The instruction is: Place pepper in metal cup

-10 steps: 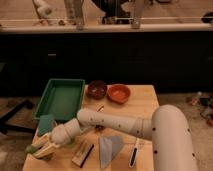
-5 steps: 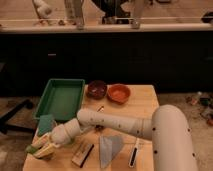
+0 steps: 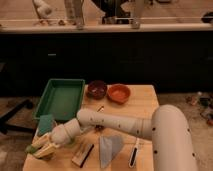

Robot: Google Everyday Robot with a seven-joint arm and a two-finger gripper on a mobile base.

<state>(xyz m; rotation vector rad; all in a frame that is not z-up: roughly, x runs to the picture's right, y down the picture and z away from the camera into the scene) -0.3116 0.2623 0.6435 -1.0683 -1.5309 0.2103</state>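
No text, label, brand or number can be read anywhere, including on the gripper [image 3: 44, 148] at the wooden table's [image 3: 145, 102] front-left corner

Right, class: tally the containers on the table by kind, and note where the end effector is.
Trays: 1 (green tray)
Bowls: 2 (brown bowl, orange bowl)
Total: 3
End effector: over the table near corner, in front of the tray.

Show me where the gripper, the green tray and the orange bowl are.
gripper [image 3: 44, 146]: camera view, between its fingertips, table's front left corner.
green tray [image 3: 61, 99]: camera view, bare floor.
orange bowl [image 3: 119, 92]: camera view, inside.
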